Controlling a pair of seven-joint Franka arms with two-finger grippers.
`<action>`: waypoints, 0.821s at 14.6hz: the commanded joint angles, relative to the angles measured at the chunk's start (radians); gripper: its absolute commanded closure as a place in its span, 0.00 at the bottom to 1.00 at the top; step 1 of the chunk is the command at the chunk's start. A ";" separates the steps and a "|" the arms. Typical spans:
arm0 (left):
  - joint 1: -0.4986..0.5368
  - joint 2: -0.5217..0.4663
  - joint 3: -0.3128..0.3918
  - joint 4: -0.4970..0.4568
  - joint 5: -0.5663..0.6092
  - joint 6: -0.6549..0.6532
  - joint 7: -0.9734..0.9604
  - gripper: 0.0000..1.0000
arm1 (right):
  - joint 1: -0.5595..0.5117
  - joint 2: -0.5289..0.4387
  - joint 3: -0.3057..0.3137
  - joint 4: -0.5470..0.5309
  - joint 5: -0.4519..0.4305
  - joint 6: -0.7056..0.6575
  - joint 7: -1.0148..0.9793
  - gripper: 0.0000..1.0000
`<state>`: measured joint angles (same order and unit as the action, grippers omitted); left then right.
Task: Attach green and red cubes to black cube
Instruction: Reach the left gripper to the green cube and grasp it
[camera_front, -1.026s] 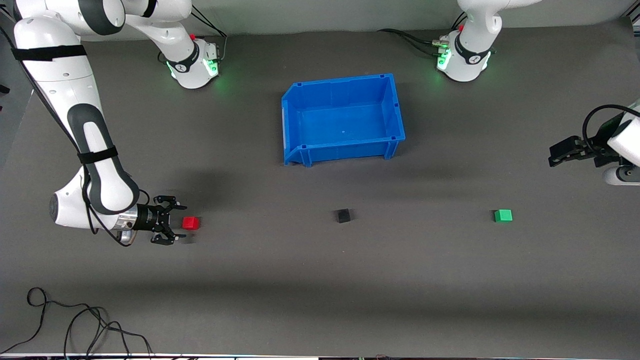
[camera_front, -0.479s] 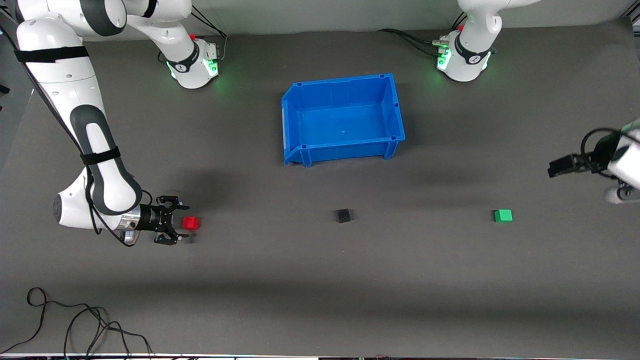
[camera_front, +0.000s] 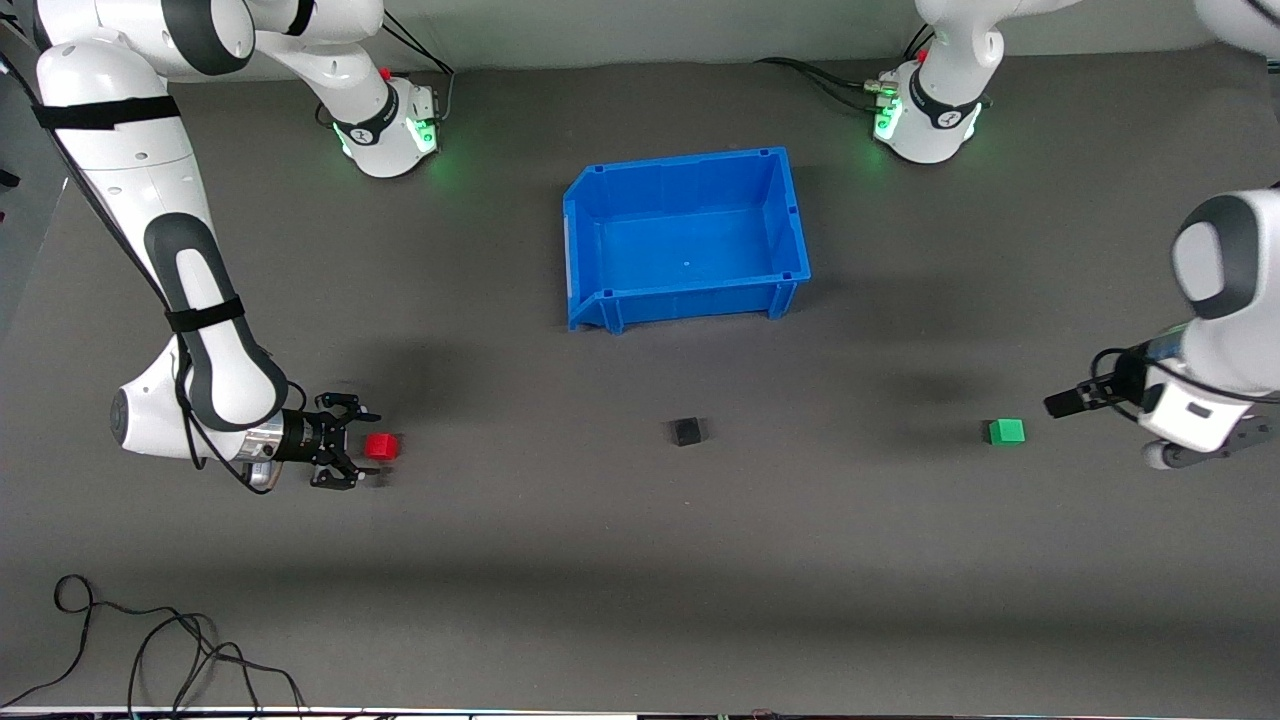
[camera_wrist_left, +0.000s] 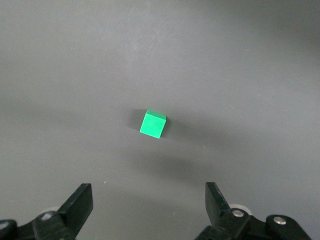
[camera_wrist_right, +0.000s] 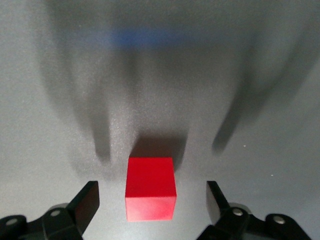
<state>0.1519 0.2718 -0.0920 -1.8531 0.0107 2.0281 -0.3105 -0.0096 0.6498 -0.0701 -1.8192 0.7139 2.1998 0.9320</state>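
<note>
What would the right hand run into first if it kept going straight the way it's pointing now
The red cube. The right hand sits low at the table, fingers open, and the cube lies between them just ahead. Farther along that line is the black cube, though the red one would be met first.

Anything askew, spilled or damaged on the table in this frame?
Nothing stands out. The red cube, black cube and green cube sit flat and apart in a row, the blue bin upright. The right gripper is open at the red cube; the left gripper, open, is near the green one.
</note>
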 joint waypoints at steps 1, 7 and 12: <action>0.066 -0.008 -0.005 -0.132 -0.008 0.119 -0.148 0.00 | 0.007 0.010 -0.002 0.006 0.032 0.017 -0.028 0.14; 0.084 0.164 -0.005 -0.140 -0.031 0.340 -0.696 0.00 | 0.003 0.008 -0.002 0.005 0.032 0.014 -0.041 0.40; 0.087 0.228 -0.006 -0.137 -0.067 0.443 -0.883 0.07 | -0.001 0.007 -0.002 0.006 0.032 0.009 -0.051 0.62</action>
<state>0.2452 0.4844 -0.0990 -2.0049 -0.0341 2.4432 -1.1288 -0.0115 0.6548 -0.0704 -1.8185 0.7140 2.2026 0.9145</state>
